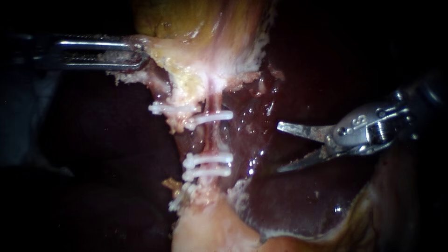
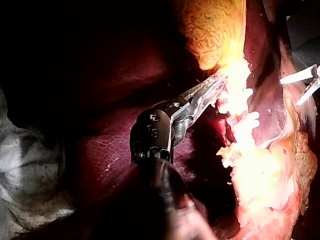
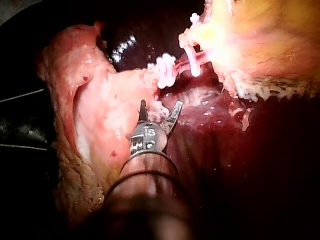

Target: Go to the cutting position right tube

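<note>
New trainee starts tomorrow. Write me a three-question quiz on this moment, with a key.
1. True or false: the right instrument has its jaws shut on the tube.
2. What does the left instrument hold? A: a clip. B: pale tissue above the clips. C: nothing.
3. Fill in: the right instrument's jaws stand ____, gripping nothing.
Key: 1 false; 2 B; 3 open.

Dark red liver [image 1: 289, 196] fills the frame's right; pale tubes [image 1: 213, 140] bearing white clips [image 1: 207, 161] lie on it centrally.
</note>
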Robot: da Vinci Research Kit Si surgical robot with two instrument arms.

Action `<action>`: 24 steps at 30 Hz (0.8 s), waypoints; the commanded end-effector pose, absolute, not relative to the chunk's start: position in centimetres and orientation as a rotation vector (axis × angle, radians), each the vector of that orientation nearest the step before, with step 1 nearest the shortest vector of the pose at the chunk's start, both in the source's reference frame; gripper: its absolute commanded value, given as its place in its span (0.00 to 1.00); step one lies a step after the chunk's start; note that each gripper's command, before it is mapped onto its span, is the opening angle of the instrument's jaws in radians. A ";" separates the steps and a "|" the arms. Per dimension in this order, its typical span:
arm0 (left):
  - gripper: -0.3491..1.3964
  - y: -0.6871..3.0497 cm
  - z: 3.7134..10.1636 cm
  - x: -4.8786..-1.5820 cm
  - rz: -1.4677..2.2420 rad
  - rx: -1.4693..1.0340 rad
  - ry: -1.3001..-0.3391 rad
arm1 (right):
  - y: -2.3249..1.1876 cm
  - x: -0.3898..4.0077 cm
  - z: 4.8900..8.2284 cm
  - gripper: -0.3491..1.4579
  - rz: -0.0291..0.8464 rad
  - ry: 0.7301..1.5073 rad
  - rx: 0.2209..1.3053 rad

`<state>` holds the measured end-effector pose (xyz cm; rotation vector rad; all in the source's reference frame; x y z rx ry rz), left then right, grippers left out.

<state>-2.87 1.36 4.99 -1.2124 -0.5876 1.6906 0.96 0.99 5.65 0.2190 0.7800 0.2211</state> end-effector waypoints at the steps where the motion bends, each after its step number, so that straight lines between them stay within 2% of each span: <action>1: 0.00 1.36 4.97 -2.85 1.690 -1.213 -0.590 | 0.99 0.96 5.65 0.98 0.221 0.780 0.219; 5: 0.00 1.44 4.85 -2.74 1.689 -1.214 -0.609 | 0.99 0.96 5.65 0.98 0.221 0.780 0.219; 11: 0.00 1.61 4.57 -2.46 1.662 -1.211 -0.592 | 0.99 0.96 5.65 0.98 0.221 0.781 0.222; 16: 0.00 1.64 4.50 -2.37 1.654 -1.212 -0.588 | 1.03 1.01 5.63 0.99 0.217 0.789 0.246; 19: 0.00 1.63 4.51 -2.38 1.654 -1.212 -0.586 | 1.07 1.09 5.62 0.99 0.224 0.807 0.312; 20: 0.00 1.63 4.52 -2.39 1.654 -1.212 -0.585 | 1.08 1.14 5.62 0.99 0.223 0.818 0.365; 24: 0.00 1.62 4.53 -2.40 1.655 -1.212 -0.584 | 1.07 1.31 5.65 0.98 0.269 0.842 0.440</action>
